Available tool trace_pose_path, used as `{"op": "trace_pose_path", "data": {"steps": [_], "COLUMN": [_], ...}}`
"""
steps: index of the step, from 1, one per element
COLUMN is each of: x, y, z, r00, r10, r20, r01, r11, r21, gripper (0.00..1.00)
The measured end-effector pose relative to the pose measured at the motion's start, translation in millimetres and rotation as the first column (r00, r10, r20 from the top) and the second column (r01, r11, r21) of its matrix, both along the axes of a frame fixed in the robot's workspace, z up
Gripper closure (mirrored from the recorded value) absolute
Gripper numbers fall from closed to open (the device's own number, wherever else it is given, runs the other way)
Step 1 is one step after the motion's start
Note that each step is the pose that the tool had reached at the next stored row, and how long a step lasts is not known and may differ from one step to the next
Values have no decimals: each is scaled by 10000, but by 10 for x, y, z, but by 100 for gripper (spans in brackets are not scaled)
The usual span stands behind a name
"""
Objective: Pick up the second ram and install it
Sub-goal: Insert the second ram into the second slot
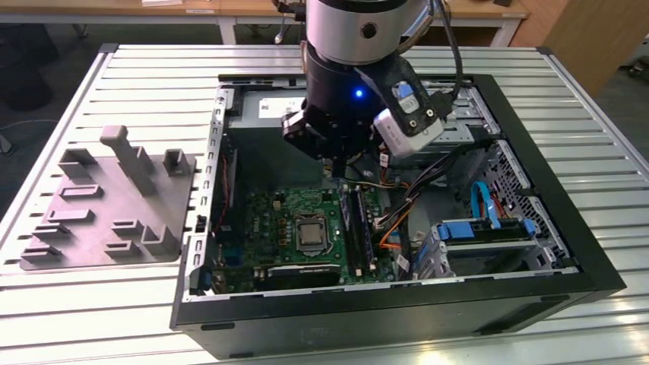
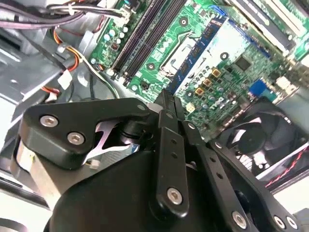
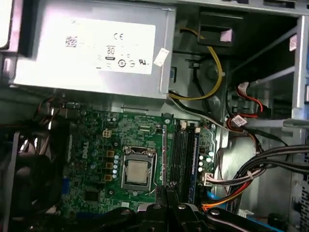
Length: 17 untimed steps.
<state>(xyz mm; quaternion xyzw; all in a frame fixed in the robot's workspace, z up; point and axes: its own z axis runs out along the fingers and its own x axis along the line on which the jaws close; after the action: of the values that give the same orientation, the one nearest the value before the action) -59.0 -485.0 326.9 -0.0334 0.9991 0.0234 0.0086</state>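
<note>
My gripper (image 1: pixel 342 167) hangs inside the case (image 1: pixel 406 312), centre frame in the exterior view. Second wrist view: fingers (image 2: pixel 168 125) pressed together. Ram (image 1: pixel 354 220), likely the dark strip, stands between my fingertips, above the motherboard (image 1: pixel 273 220).

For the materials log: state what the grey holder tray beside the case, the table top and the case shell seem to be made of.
Grey holder tray: likely plastic, perhaps printed; matte, uniform grey, blocky posts.
Table top: looks like aluminium; pale ribbed slats with a soft sheen.
Case shell: probably painted sheet metal; thin black walls, satin finish.
</note>
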Motion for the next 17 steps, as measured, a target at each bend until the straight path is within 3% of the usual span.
{"op": "trace_pose_path", "data": {"steps": [7,10,15,17], "x": [0,0,2,2], "y": [0,1,0,0], "z": [0,-1,-1,-2], "r00": [9946,9980,9980,9980], "r10": [-1040,-632,-629,-628], "r20": [-1,1,0,17], "r01": [1040,632,629,628], "r11": [9946,9980,9980,9980], "r21": [0,-2,0,120], "gripper": [88,88,88,88]}}
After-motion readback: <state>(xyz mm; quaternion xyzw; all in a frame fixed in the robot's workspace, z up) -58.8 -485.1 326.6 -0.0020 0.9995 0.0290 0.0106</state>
